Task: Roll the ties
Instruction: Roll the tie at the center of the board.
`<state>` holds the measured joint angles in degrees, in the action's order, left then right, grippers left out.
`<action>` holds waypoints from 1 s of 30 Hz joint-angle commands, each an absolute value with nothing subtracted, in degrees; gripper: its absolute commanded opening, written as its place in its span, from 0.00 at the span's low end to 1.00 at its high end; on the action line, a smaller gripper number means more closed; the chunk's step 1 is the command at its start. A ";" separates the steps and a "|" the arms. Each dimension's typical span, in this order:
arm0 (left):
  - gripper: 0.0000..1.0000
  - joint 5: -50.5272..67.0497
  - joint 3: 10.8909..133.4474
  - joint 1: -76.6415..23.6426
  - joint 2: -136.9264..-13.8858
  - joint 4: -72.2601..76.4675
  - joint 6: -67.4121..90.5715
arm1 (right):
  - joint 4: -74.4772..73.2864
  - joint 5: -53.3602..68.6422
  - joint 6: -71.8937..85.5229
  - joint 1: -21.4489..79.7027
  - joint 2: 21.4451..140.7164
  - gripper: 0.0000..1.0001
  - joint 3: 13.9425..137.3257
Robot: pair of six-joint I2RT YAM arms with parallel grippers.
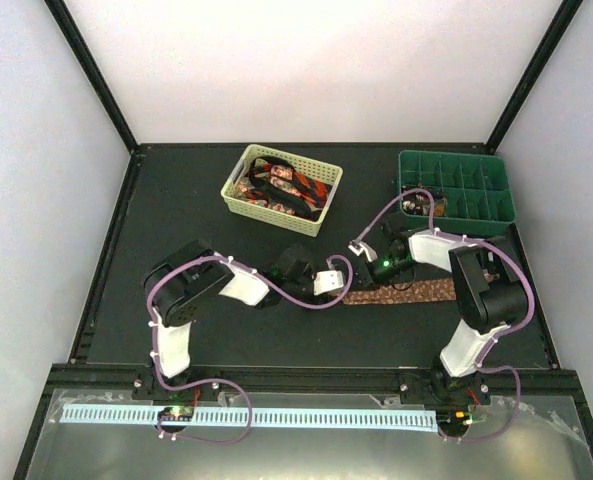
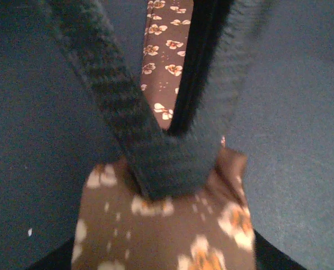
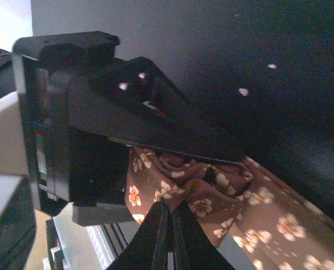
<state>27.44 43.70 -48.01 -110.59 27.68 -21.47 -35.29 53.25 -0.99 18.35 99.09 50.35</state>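
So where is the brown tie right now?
In the top view the brown tie lies on the dark table right of centre, on the near side of the green tray, its left end at the left gripper.

Flat brown floral tie (image 1: pixel 416 292), end bunched

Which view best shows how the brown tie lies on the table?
Top external: the brown tie shows as one long flat strip. Left wrist shows a patch under the left fingers and a strip beyond them; right wrist shows bunched folds by the right fingers.
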 commanded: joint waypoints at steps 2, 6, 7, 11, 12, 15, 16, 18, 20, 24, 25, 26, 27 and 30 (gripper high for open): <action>0.37 23.57 41.98 -47.08 -109.57 17.79 -23.27 | -35.37 51.33 -1.18 16.18 99.28 0.02 49.27; 0.34 24.15 41.99 -46.63 -109.45 17.54 -23.17 | -35.03 48.42 -0.97 16.08 99.24 0.02 48.73; 0.34 24.29 41.95 -46.59 -109.36 17.62 -23.12 | -35.00 47.65 -1.04 16.08 99.19 0.01 48.59; 0.36 26.01 41.20 -45.79 -108.48 18.70 -22.71 | -34.44 45.67 -0.40 16.20 99.58 0.02 48.09; 0.37 26.48 40.92 -45.57 -108.34 19.25 -22.30 | -34.33 45.08 -0.16 16.44 99.83 0.02 48.19; 0.43 29.30 39.58 -44.62 -107.55 22.16 -20.88 | -34.32 43.58 0.00 17.39 101.70 0.02 48.84; 0.46 29.72 39.03 -44.38 -107.19 23.30 -20.32 | -34.17 43.22 0.00 17.66 102.36 0.02 49.05; 0.53 30.74 37.53 -43.94 -106.22 26.53 -18.82 | -33.85 43.07 0.17 18.24 103.86 0.02 49.52; 0.66 32.64 35.52 -43.55 -105.38 30.27 -17.14 | -33.99 43.31 0.02 18.76 105.16 0.02 50.49; 0.80 34.04 31.81 -43.51 -105.23 38.33 -14.36 | -34.39 41.92 -0.71 18.87 106.78 0.02 51.19; 0.81 34.41 31.82 -43.51 -105.92 39.29 -14.14 | -34.52 41.66 -0.78 18.89 106.93 0.01 51.09; 0.81 34.36 31.98 -43.51 -106.83 40.19 -13.58 | -34.58 41.22 -0.84 18.90 106.96 0.02 51.00; 0.81 34.11 32.38 -43.51 -107.85 41.04 -12.83 | -34.50 40.88 -0.58 18.85 106.90 0.02 50.90; 0.82 35.45 33.00 -43.51 -110.93 45.71 -10.92 | -34.92 39.89 -0.20 18.85 106.72 0.02 51.11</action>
